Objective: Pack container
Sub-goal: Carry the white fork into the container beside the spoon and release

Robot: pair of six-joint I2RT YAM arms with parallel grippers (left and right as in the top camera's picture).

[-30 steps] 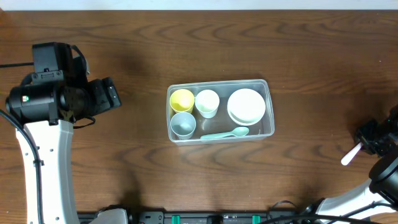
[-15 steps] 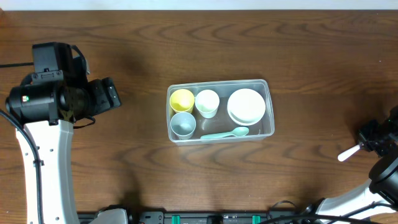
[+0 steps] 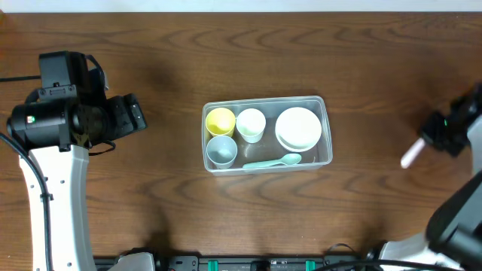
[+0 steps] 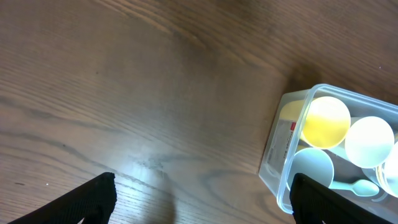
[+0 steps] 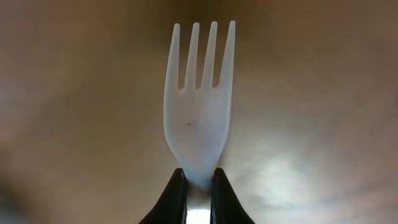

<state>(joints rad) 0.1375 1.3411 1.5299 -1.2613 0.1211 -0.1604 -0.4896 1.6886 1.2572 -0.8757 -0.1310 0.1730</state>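
Dark brown wood-grain table all around, with the clear plastic rectangular container sitting pretty much in the middle. Inside it there's a yellow cup, a white cup and a grey-blue cup at the left end, a round white bowl at the right end, and a mint-green spoon along the near wall. The right gripper is clamped on the handle of a white plastic fork, well off to the container's right. The left gripper has its fingers spread wide with nothing in them, over bare wood to the container's left.

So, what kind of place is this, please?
Probably a robotics lab bench, not a kitchen: a dark wooden table flanked by two robot arms, a clear rectangular plastic container of small cups, and the right end effector holding a white plastic fork.
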